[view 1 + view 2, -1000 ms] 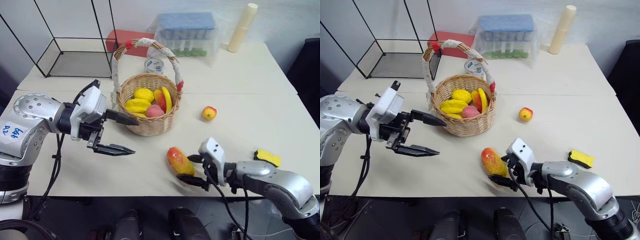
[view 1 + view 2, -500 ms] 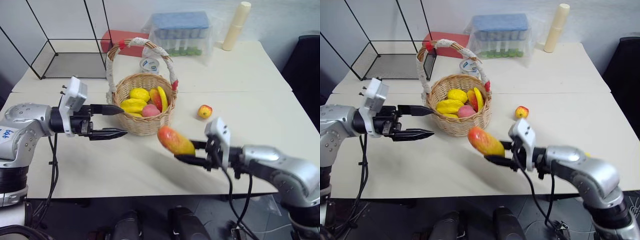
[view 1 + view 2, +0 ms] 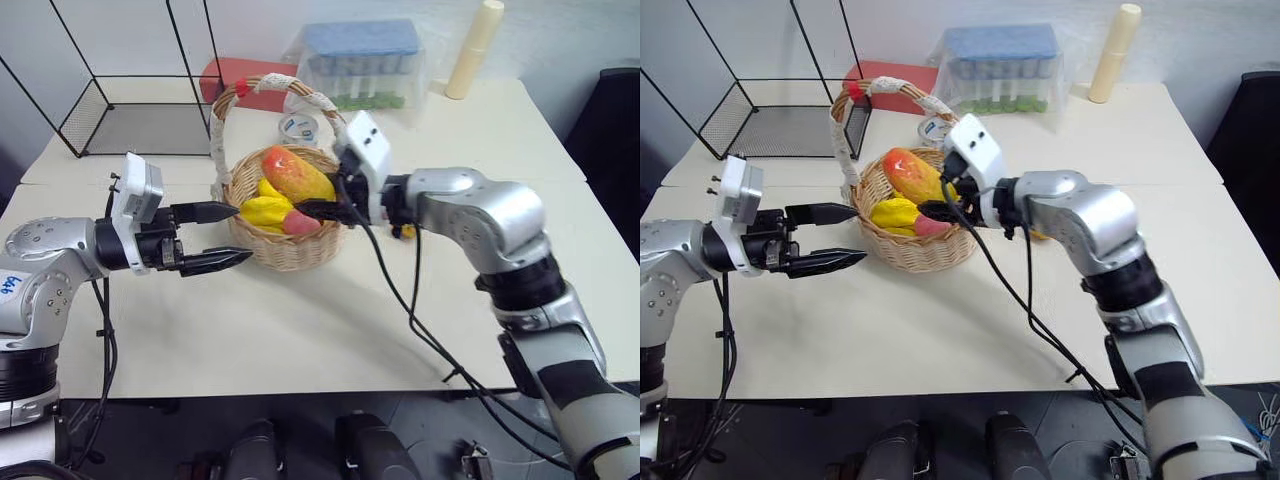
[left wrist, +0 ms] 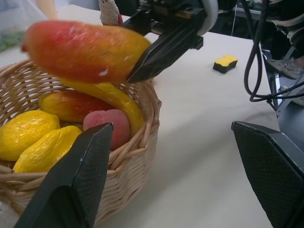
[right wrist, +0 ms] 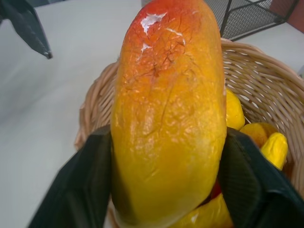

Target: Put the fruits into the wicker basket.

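My left gripper is sitting just beside the left wall of the wicker basket, fingers spread wide, nothing between them. One fingertip is pointing at the weave near the rim, so if I'm drifting right I'm nudging the basket or catching the cloth-wrapped handle.

Inside the basket: yellow fruits and the peach are already piled up to about rim level.

My right gripper is clamping the mango between both fingers, holding it over the basket's opening, above the pile and just under the handle arch. Risks as I read them:
- The mango is long and the basket is nearly full. If I'm releasing it from here, it may be landing on the heap and rolling out over the rim.
- The handle is close overhead, so lifting or twisting could be snagging it and tipping the basket.
- The grip is on one end only, so the mango could be pivoting in the fingers.

An apple, mostly hidden behind my right wrist, is still waiting on the table.

Surface: pale table, two tops butted together, smooth, so things will be sliding easily. A black wire cage is standing at the back left, a red box, a clear tub with a blue lid and a cream cylinder along the back, and a small yellow-and-black piece is lying off to the right.
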Tool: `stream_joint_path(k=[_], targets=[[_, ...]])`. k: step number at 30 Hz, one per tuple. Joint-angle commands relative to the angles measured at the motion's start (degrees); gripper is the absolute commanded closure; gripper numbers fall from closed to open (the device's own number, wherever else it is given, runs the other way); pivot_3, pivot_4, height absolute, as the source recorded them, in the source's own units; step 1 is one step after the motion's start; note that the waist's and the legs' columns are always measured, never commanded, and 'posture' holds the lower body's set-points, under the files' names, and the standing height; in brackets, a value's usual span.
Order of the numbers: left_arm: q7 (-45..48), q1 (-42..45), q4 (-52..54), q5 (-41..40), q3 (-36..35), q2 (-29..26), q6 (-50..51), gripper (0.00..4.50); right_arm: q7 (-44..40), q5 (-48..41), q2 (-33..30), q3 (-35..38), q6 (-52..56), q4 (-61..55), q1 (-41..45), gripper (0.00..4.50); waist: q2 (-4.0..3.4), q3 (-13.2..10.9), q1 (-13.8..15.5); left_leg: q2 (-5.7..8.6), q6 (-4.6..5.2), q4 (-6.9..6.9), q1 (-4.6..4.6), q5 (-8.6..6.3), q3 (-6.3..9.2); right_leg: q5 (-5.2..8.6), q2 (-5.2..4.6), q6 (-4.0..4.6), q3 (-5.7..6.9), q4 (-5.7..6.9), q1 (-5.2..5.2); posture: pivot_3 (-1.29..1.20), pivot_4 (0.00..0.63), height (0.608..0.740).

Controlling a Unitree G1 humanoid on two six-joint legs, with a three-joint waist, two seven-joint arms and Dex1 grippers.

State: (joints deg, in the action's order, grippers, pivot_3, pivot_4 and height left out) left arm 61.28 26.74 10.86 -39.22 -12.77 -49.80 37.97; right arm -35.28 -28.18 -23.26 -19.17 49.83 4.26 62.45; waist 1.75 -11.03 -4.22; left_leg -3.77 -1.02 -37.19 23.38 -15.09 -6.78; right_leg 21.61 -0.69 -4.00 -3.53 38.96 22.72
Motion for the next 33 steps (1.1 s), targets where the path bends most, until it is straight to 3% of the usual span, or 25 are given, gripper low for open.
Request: stream_joint_path(k=[1, 2, 6, 11, 17, 20, 24, 33], targets=[[-0.2, 0.2, 2.4, -0.5, -0.8, -0.1, -1.2, 0.33, -1.4, 3.3, 0.5, 0.4, -2.0, -0.1, 1.2, 0.24, 0.0, 0.0, -0.1, 0.0, 0.0, 0.0, 0.0, 0.0, 0.01, 0.0, -0.01, 0.0, 0.01, 0.01, 0.0, 0.0, 0.15, 0.74], [-0.2, 0.4, 2.4, -0.6, -0.7, 0.0, -1.2, 0.33, -1.4, 3.8, 0.7, 0.7, -2.0, -0.4, 1.2, 0.03, 0.0, 0.0, -0.2, 0.0, 0.0, -0.01, 0.02, 0.0, 0.01, 0.0, -0.01, 0.0, 0.02, 0.0, 0.0, 0.0, 0.15, 0.74], [-0.1, 1.8, 3.1, -1.6, 0.3, 1.0, -0.8, 0.33, -4.8, -1.6, -2.7, 6.7, 2.8, -11.3, -2.8, 0.03, 0.0, 0.0, -0.2, 0.0, -0.01, -0.06, 0.02, 0.0, 0.02, 0.0, 0.0, 0.0, 0.02, 0.06, -0.01, 0.0, 0.15, 0.74], [0.8, 3.9, 3.7, -2.3, 2.2, 2.2, -0.4, 0.33, -7.1, -16.0, -15.3, 23.1, 15.5, -31.4, -16.2, 0.03, 0.01, 0.0, 1.0, 0.01, 0.01, -0.02, 0.06, -0.05, 0.18, 0.0, -0.03, 0.0, 0.14, -0.07, -0.12, 0.0, 0.15, 0.74], [1.8, 7.9, 3.4, -2.5, 5.0, 4.1, -0.5, 0.33, -2.4, -15.9, -24.1, 35.6, 18.5, -35.6, -31.2, 0.03, 0.02, 0.0, 0.8, -0.01, 0.0, 0.01, -0.12, 0.01, 0.04, 0.0, 0.07, -0.01, 0.0, -0.16, -0.27, 0.0, 0.15, 0.74], [1.9, 9.8, 3.3, -2.5, 6.8, 6.1, -0.3, 0.33, 0.4, -11.6, -23.1, 35.4, 14.1, -31.3, -36.0, 0.03, 0.02, 0.0, 0.6, -0.02, -0.08, 0.01, -0.18, 0.1, 0.03, 0.0, 0.15, -0.01, -0.06, -0.07, -0.26, 0.0, 0.15, 0.74], [1.2, 10.6, 4.6, -2.0, 9.4, 9.1, -0.6, 0.33, 4.5, -1.9, -19.3, 29.4, 2.9, -23.0, -38.4, 0.03, 0.02, 0.0, 0.7, 0.01, -0.09, 0.01, -0.18, 0.13, -0.01, 0.0, 0.15, -0.02, -0.09, -0.06, -0.24, 0.0, 0.15, 0.74], [1.5, 12.1, 4.0, -1.8, 9.1, 8.7, 0.0, 0.33, 8.4, 8.7, -7.9, 23.1, -13.3, -3.6, -29.9, 0.03, 0.01, 0.0, 0.3, -0.03, -0.16, 0.0, -0.17, 0.18, -0.05, 0.0, 0.19, -0.02, -0.1, 0.03, -0.15, 0.0, 0.15, 0.74]])
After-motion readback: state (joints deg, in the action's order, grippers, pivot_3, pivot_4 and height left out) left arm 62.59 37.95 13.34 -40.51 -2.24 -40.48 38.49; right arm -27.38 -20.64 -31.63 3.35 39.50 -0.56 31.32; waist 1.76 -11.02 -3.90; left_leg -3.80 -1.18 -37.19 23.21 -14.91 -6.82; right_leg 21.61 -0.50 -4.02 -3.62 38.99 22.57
